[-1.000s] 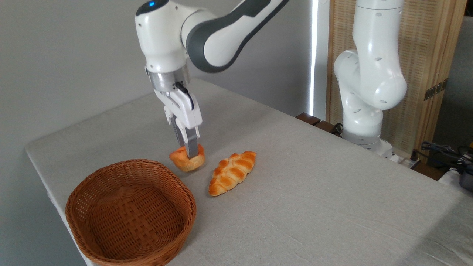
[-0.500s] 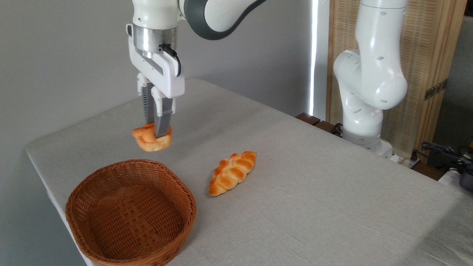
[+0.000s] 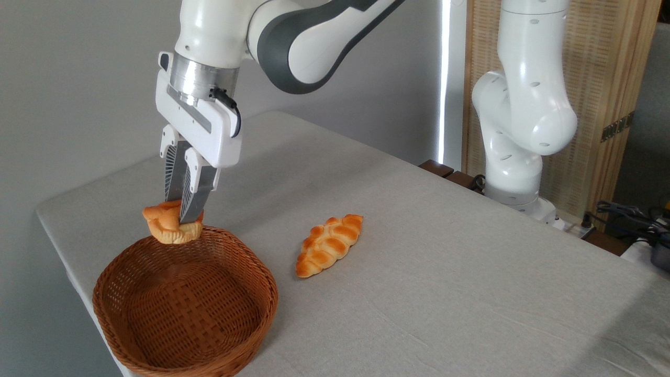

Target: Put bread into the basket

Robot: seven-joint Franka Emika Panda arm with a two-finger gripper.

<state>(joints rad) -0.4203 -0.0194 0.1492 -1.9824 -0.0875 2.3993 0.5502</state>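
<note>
The bread [image 3: 166, 228], a small golden-orange knotted bun, hangs in the air over the far rim of the basket [image 3: 131, 262]. My gripper [image 3: 180, 217] is shut on it, its two grey fingers pinching the bun from above and tilted slightly to the left. The basket is a reddish-brown oval of woven wicker at the table's front left corner, with nothing inside it. The bun's underside sits just at the height of the basket's back edge; whether they touch I cannot tell.
A longer braided loaf [image 3: 328, 244] lies on the grey tablecloth [image 3: 445, 272] to the right of the basket. A second white robot arm stands at the table's far right edge. The table's left edge runs close to the left of the basket.
The bun has been lifted off the table beside the braided loaf and carried left, from mid-air behind the basket to just over its far rim.
</note>
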